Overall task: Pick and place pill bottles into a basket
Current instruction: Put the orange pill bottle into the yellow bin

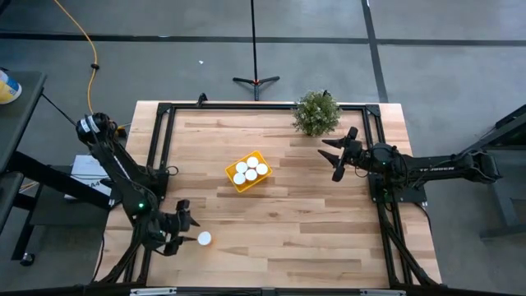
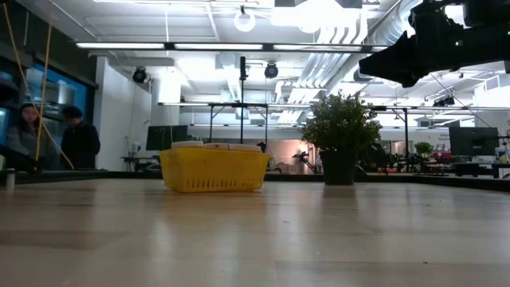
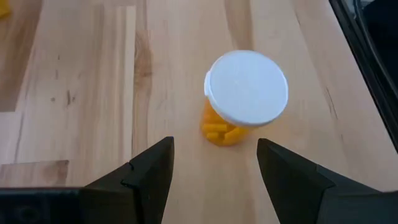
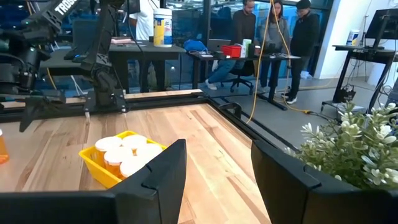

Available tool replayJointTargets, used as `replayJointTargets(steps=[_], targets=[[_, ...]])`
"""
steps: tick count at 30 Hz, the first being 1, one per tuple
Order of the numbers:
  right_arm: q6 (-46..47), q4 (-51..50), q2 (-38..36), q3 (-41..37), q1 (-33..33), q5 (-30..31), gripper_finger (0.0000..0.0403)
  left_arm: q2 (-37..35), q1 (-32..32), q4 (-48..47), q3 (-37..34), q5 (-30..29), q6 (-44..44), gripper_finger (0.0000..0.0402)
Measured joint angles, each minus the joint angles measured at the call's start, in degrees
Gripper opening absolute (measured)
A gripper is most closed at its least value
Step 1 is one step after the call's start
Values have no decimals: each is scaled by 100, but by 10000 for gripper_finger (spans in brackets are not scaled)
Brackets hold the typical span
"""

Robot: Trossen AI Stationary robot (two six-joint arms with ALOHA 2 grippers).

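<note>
One pill bottle [image 1: 204, 238], with a white cap [image 3: 247, 87] and an orange body [image 3: 219, 131], stands upright on its base on the table near the near left corner. My left gripper [image 1: 187, 226] is open just short of it, slanting down. In the left wrist view its fingers [image 3: 214, 163] stand apart with the bottle just beyond their tips, untouched. The yellow basket [image 1: 248, 171] sits mid-table and holds several white-capped bottles [image 4: 127, 155]. My right gripper [image 1: 337, 156] hangs open above the table's far right, level, pointing toward the basket.
A green potted plant [image 1: 316, 113] stands at the far edge, close beside my right gripper. A black frame rail [image 1: 156, 156] runs along the table's left side next to my left arm. Bare wood lies between the lone bottle and the basket. People stand beyond the table [image 4: 273, 31].
</note>
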Motion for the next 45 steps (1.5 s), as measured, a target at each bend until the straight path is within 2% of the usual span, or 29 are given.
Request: replayJointTargets(steps=[6, 10, 18, 25, 30, 37, 43, 45], targets=[[-7, 0, -1, 0, 0, 0, 172, 0, 11, 888, -525, -327, 222, 264], [-11, 0, 0, 0, 2, 0, 172, 0, 9, 1599, -799, -160, 264, 264], [-13, 0, 0, 0, 0, -2, 172, 0, 9, 1646, -806, 381, 425, 264], [-13, 0, -1, 0, 0, -2, 172, -2, 9, 2163, -806, 122, 1214, 264], [-15, -1, 0, 0, 2, -2, 172, 58, 11, 2207, -806, 46, 1247, 264], [-14, 4, -2, 0, 1, -2, 172, 662, 57, 2471, -806, -46, 1156, 264], [-13, 46, -2, 0, 1, -2, 172, 878, 383, 3024, -806, -36, 1308, 264], [-13, 46, -2, 0, 0, -2, 172, 900, 514, 3043, -806, 129, 1310, 264]])
